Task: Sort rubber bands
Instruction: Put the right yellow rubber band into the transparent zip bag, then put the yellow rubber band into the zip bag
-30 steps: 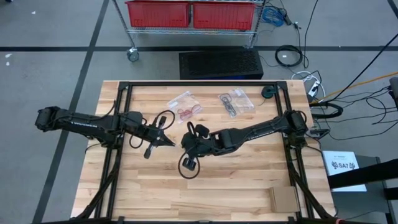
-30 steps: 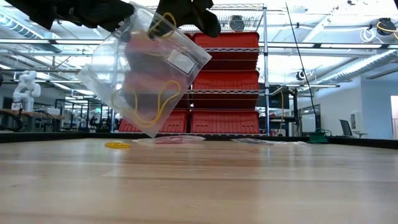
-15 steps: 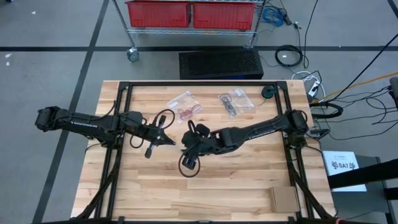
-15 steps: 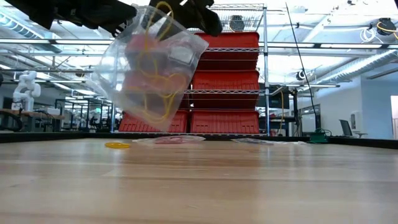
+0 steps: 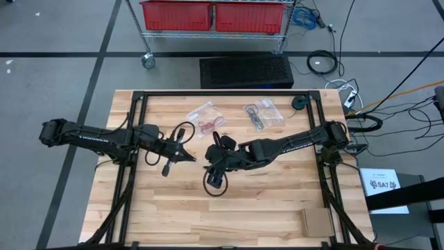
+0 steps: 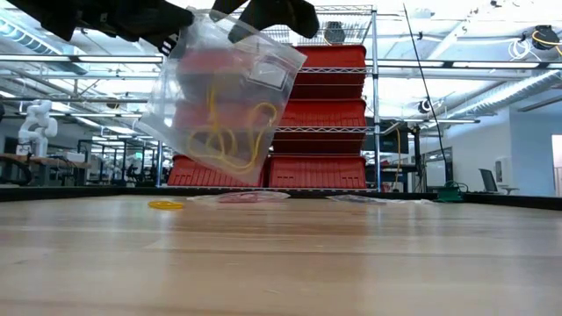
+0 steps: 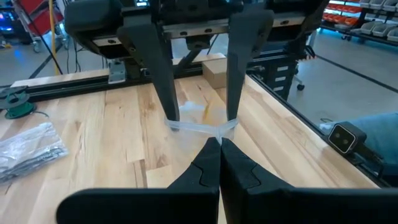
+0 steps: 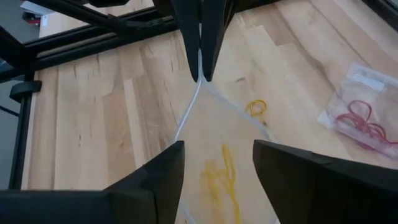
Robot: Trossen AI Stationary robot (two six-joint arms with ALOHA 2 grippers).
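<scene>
A pale wooden table (image 5: 173, 208) inside a black frame is standing on grey floor, and a wire rack with red bins (image 5: 211, 15) is showing at the top centre of the high view. In that view the left arm is reaching from the left edge toward the middle, its left gripper (image 7: 219, 146) closed on the top edge of a clear plastic bag (image 6: 224, 101) hanging in the upper left of the low view. Yellow rubber bands (image 6: 230, 136) are lying bunched inside it. One loose yellow band (image 6: 165, 204) is resting on the table, lower left. Right of centre the right arm is stretching in from the right, its right gripper (image 8: 214, 158) spread inside the bag's mouth, holding it open. Farther back, a bag of red bands (image 5: 207, 118) and a bag of black bands (image 5: 260, 114) are lying side by side.
</scene>
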